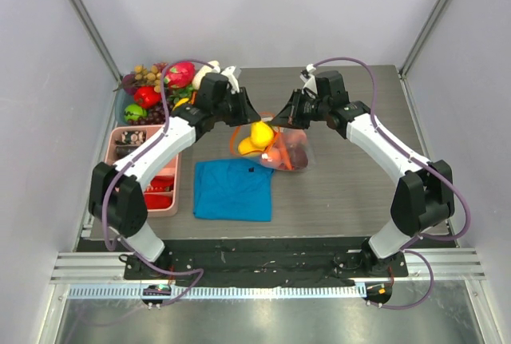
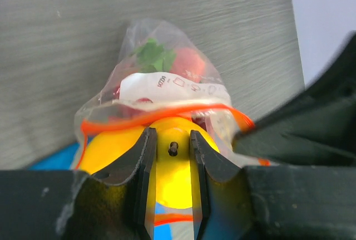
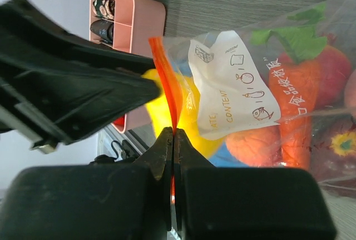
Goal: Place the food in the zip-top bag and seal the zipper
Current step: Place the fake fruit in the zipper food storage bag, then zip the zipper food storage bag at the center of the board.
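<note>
Pinching the lemon (image 2: 108, 153), the left gripper (image 2: 170, 140) has its jaws part-closed on the fruit's sides, right at the bag (image 2: 161, 45) mouth. One zipper (image 3: 167, 78) lip arcs over the lemon and a second orange line shows under it, so it looks partway into the mouth. The right gripper (image 3: 173, 134) is shut tight on the zipper strip, holding that lip up.

The bag lies mid-table (image 1: 351, 192), its near side over the far edge of the blue cloth (image 1: 233, 188). A carrot (image 3: 295, 101) and red pieces are already inside. More food sits in the back-left corner, beyond the pink tray (image 1: 172, 200).

Risks:
- The lemon is smooth and round and the grip is narrow. It could squirt out sideways and roll onto the cloth.
- The lemon could catch on the upper lip, so a push would shove the whole bag along instead of loading it.
- The right pinch is on a thin, slick strip. If it slips, the mouth collapses onto the lemon.
- The two grippers are close together, so a knock between them is possible.

Writing: the white label (image 3: 225, 89) reads "CONTENT", with a cut-off "ATE" beside it and small icons. White Chinese characters are printed on the film but I can't read them. The small red print in the left wrist view is unreadable.
</note>
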Available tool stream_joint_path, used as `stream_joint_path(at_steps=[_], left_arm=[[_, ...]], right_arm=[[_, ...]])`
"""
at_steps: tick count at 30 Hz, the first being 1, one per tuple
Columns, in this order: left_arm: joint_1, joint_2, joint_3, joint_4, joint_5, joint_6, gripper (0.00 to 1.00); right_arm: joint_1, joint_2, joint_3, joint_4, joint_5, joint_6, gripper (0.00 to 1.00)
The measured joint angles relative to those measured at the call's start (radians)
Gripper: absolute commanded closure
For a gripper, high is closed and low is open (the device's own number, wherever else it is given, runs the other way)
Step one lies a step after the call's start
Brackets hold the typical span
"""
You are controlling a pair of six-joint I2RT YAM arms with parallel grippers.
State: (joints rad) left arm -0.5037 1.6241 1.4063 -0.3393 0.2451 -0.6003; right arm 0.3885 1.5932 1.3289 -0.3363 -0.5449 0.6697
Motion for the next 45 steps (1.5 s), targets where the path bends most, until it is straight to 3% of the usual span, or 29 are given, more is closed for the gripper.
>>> stream_joint_path(at_steps=[4, 5, 8, 9, 15, 19, 23, 30, 37, 45], left_arm=[[-0.027, 0.046, 0.002, 0.0, -0.053, -0.134, 0.76], [-0.03, 0.05, 0.002, 0.0, -0.061, -0.171, 0.63], [-0.032, 0.051, -0.002, 0.019, -0.048, -0.287, 0.38], [-0.032, 0.051, -0.005, 0.029, -0.034, -0.315, 0.24], [0.036, -0.044, -0.137, 0.054, 0.076, -0.37, 0.17], [0.151, -0.164, -0.179, 0.028, 0.204, -0.288, 0.19], [0.216, -0.254, -0.111, -0.045, 0.291, -0.005, 0.2], [0.14, -0.367, -0.099, -0.241, 0.419, 0.793, 0.28], [0.037, -0.377, -0.235, -0.427, 0.397, 1.467, 0.39], [-0.053, -0.374, -0.353, -0.407, 0.329, 1.711, 0.55]], right_arm=[[0.0, 0.0, 0.0, 0.01, -0.006, 0.021, 0.99], [0.0, 0.0, 0.0, 0.013, -0.008, 0.027, 0.99], [-0.002, 0.0, 0.0, 0.024, -0.016, 0.047, 0.99], [-0.004, 0.0, 0.0, 0.029, -0.02, 0.052, 0.99], [-0.018, 0.0, -0.003, 0.034, -0.049, 0.064, 0.99], [-0.023, 0.0, -0.004, 0.045, -0.087, 0.06, 0.99], [-0.024, 0.0, -0.005, 0.071, -0.14, 0.043, 0.99], [-0.024, -0.003, -0.005, 0.096, -0.209, 0.004, 0.99], [-0.024, -0.03, -0.005, 0.096, -0.241, -0.029, 0.99], [-0.024, -0.045, -0.013, 0.096, -0.255, -0.042, 0.99]])
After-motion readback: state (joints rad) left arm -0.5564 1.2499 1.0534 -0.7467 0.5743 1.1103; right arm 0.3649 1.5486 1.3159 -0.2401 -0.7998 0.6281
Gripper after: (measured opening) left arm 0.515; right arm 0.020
